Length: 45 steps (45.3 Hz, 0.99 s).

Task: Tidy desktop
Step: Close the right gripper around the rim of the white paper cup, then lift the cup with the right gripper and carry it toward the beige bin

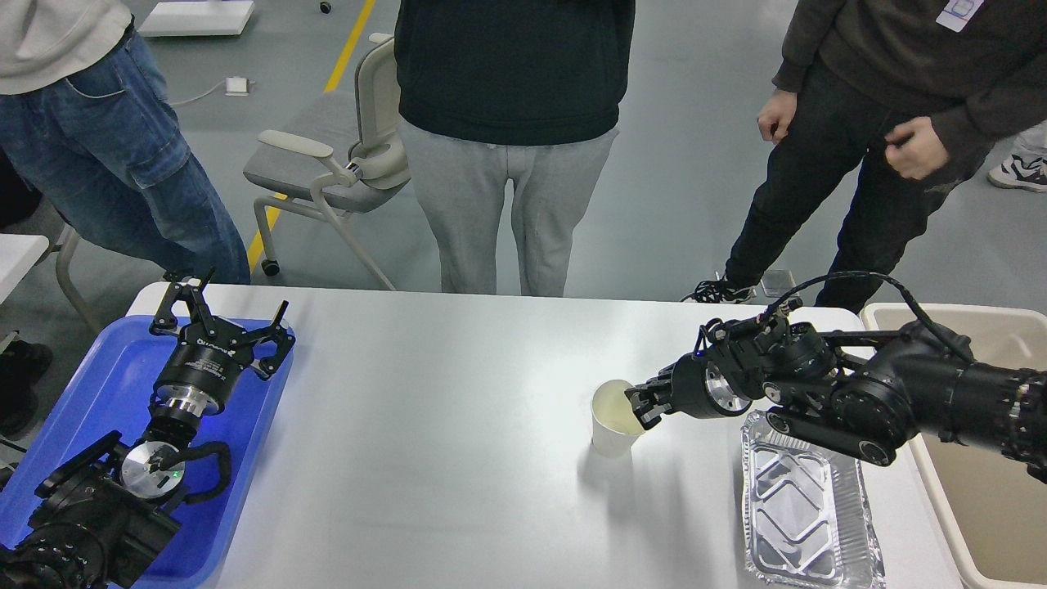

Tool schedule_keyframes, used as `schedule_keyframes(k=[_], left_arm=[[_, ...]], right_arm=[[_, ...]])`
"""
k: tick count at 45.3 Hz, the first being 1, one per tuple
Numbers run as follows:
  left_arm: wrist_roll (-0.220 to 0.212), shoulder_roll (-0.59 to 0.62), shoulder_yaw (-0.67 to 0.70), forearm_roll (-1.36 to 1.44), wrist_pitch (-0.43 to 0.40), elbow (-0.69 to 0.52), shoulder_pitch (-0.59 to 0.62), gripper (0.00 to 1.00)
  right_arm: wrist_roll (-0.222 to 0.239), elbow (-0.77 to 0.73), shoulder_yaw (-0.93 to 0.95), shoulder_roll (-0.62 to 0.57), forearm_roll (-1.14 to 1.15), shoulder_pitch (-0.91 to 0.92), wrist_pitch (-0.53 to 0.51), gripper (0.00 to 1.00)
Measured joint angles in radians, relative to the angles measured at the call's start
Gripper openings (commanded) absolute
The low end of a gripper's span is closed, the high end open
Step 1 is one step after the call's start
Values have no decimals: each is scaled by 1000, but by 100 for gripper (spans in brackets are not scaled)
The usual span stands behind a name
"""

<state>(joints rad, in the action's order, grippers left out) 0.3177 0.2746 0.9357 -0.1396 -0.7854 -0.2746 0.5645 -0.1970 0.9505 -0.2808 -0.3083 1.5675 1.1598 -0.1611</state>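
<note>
The white-grey desktop (425, 458) holds a white paper cup (612, 424) right of centre and an empty foil tray (806, 507) at the front right. My right gripper (641, 406) reaches in from the right and is closed on the cup's right rim; the cup stands on the desktop, leaning slightly. My left gripper (222, 317) hangs over the blue plastic tray (90, 384) at the left, its fingers spread wide and empty.
A beige bin (981, 507) stands off the table's right edge. Three people stand behind the far edge, with a grey office chair (343, 155) behind them. A white side table corner (16, 254) is at the far left.
</note>
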Motion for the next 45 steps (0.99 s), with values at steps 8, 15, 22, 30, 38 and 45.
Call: schedule_keyframes(k=[8,15,22,30,38,45], left_arm=[[0,0,0,0,0,0,0,100],[0,0,0,0,0,0,0,100],[0,0,0,0,0,0,0,100],[0,0,0,0,0,0,0,100],[0,0,0,0,0,0,0,100],[0,0,0,0,0,0,0,100]], right_arm=[[-2,5,-2,-2,-17,13,-13,0],[-2,58,7,-44,-83,85,-63,0],[-1,179,8,-140,-168,220,-159,0],[-1,297,17,-241,-233,368,-252,0],[0,364,21,-322,-289,488,-317,0],[0,389,22,-372,-314,541,-346,0]])
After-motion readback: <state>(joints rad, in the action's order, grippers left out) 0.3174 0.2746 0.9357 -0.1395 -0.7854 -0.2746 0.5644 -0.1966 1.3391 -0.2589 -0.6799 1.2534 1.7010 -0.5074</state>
